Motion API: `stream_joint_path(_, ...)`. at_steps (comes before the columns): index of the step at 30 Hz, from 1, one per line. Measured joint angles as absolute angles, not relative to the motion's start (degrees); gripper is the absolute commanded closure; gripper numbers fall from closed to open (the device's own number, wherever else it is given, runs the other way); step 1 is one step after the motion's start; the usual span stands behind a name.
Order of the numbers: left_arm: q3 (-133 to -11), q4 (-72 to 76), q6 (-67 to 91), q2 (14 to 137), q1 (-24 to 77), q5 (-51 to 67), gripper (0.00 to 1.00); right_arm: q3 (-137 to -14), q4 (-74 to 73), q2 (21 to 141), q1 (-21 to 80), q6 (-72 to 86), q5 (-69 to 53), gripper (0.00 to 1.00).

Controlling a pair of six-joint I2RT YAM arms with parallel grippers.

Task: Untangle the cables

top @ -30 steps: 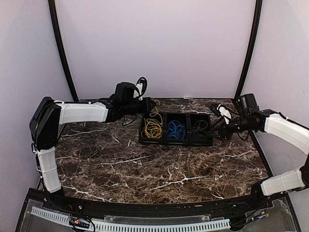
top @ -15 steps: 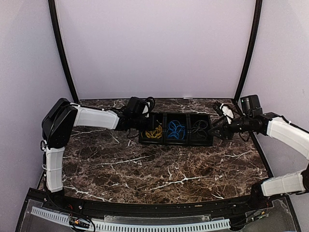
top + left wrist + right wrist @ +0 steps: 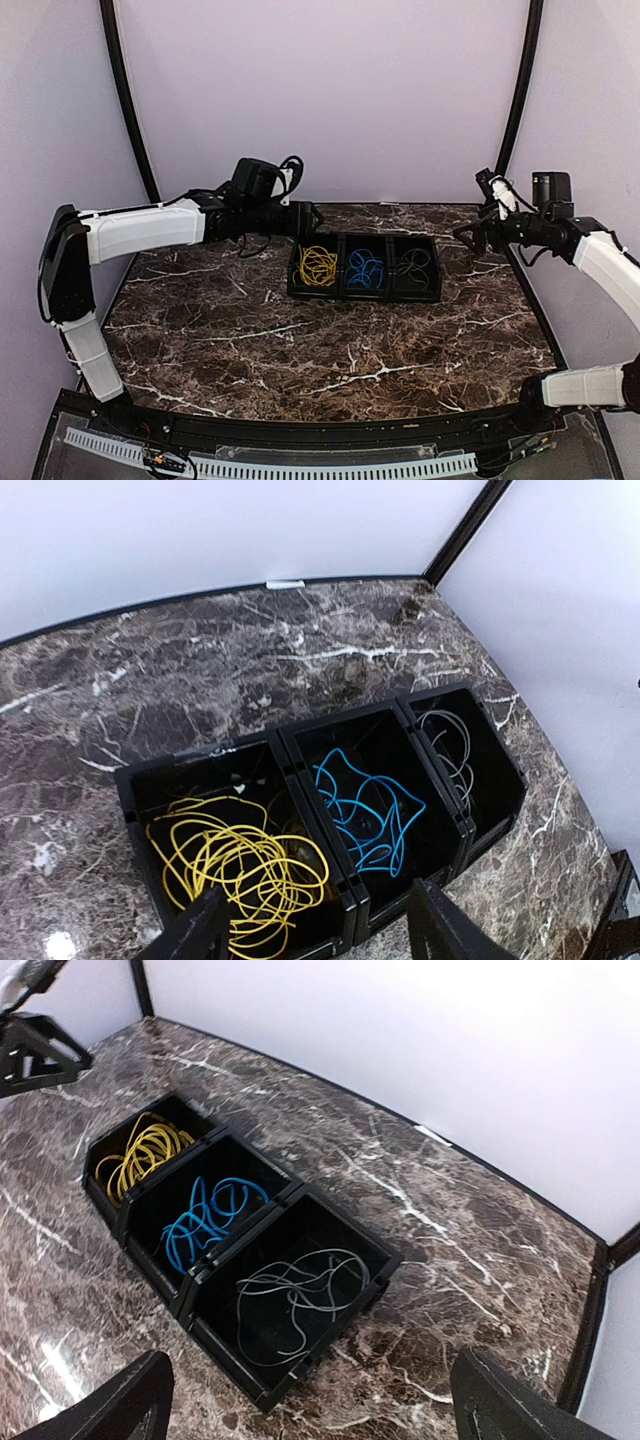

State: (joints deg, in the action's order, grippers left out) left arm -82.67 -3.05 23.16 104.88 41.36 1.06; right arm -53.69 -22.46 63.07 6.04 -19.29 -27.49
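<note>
left gripper point(image 3: 320, 910) hovers over the near-left corner of the three-bay black bin point(image 3: 365, 295), fingers spread wide, nothing between them. the bin sits toward the back of the marble worktop point(image 3: 330, 350).

left bay: yellow cable point(image 3: 318, 266), a loose pile of loops, all inside its walls. middle bay: blue cable point(image 3: 364, 268), a few open loops, not crossing either divider. right bay: grey cable point(image 3: 414, 264), thin and slack, lying flat on the bay floor. no strand bridges from one bay to the next as far as the wrist views show.

right gripper point(image 3: 310, 1385) is up and off to the right of the bin, well apart from it, fingers also fully spread and empty.

read: separation looks done, one colour per bay, both arms clear of the cables. this is the end-of-task stage, not a pick.

next move likely just needs both arms pulled back to the near edge without dipping into the bays. can't tell whether the yellow pile holds a knot within itself; if so, the left gripper is placed for it.
</note>
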Motion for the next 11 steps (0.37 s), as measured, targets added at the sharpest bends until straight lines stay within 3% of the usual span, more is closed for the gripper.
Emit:
stream_joint_path(5,-82.41,-7.75,18.81,96.95,41.36,-3.01,0.23,-54.41,-19.22,60.71,4.71,-12.12,-21.28,0.02)
stream_joint_path(7,-81.52,-9.47,17.17,93.78,41.36,-5.28,0.14,-54.48,-17.98,59.59,4.71,-9.82,-18.17,0.02)
stream_joint_path(8,-80.82,-10.31,16.43,92.09,41.36,-6.37,0.04,-54.61,-17.54,59.09,4.71,-8.75,-16.71,0.01)
stream_joint_path(11,-77.76,-11.6,15.22,87.05,41.36,-9.54,0.01,-54.76,-16.14,57.71,4.71,-6.76,-14.04,0.01)
